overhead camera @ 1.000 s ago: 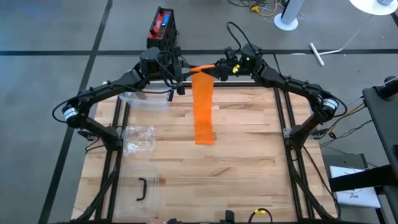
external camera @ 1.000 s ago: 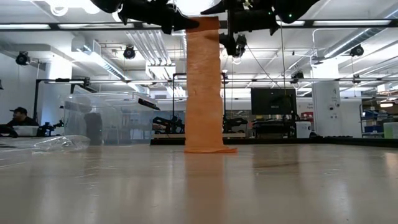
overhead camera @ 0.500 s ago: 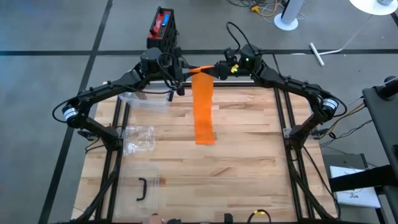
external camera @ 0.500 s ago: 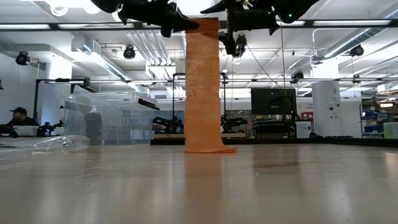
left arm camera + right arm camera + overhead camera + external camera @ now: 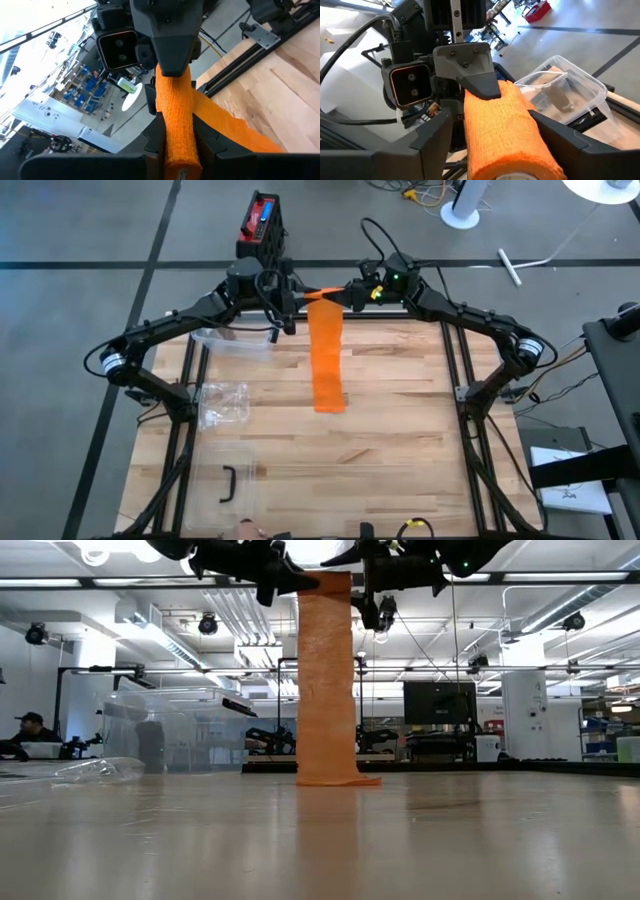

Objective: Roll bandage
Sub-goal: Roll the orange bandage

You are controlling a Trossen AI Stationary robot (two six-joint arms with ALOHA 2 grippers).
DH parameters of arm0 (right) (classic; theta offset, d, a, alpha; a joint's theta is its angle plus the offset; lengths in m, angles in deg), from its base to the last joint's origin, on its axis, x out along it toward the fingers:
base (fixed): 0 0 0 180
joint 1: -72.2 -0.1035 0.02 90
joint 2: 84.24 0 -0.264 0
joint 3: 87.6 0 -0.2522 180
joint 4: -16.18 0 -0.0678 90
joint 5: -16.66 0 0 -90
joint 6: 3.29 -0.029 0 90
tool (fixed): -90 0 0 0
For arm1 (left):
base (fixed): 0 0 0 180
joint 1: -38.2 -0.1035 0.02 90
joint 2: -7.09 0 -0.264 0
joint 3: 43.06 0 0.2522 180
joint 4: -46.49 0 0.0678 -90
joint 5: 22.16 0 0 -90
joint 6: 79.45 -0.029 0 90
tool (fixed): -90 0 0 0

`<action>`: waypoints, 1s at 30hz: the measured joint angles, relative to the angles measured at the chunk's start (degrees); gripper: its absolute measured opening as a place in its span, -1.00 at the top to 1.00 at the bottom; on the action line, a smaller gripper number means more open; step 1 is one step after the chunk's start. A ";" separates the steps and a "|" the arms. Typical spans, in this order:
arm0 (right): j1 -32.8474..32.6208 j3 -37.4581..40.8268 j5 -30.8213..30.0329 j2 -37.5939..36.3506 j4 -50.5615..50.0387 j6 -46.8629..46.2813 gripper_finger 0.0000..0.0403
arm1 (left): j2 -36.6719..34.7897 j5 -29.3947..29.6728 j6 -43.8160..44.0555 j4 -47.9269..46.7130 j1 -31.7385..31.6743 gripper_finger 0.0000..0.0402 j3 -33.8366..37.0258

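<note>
Both tools (image 5: 297, 297) (image 5: 345, 292) high, left pinching orange bandage (image 5: 327, 360), right still closing

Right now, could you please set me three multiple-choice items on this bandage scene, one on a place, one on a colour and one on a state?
1. Where does the lower end of the bandage lie?
A. on the wooden table
B. in the clear plastic bin
C. on the floor

2. What colour is the bandage?
A. white
B. blue
C. orange

3. How is the roll end held?
A. it lies loose on the table
B. the left gripper and the right gripper both clamp it from opposite sides
C. only one gripper clamps it

Answers: 1 A, the strip's end rests on the boards in the high view; 2 C, orange in every view; 3 C, the left wrist view shows its own fingers shut on the roll and the right wrist view shows its fingers still apart.
</note>
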 joint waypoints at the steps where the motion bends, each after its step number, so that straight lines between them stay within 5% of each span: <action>1: 0.00 0.02 0.00 0.00 -0.10 0.20 -0.18 | -0.01 -0.01 -0.56 -0.27 0.00 0.76 0.00; 12: -0.22 0.11 -2.29 0.00 -0.96 3.16 -0.01 | -0.01 1.43 -2.90 -0.76 0.00 0.77 0.00; 23: -0.22 0.13 -2.89 0.01 -0.91 7.68 0.26 | 0.00 2.77 3.41 -0.65 0.00 0.57 0.00; 30: -0.22 0.13 -3.00 0.00 -0.41 9.51 0.41 | -0.39 2.54 23.75 -2.51 -0.51 0.33 -1.04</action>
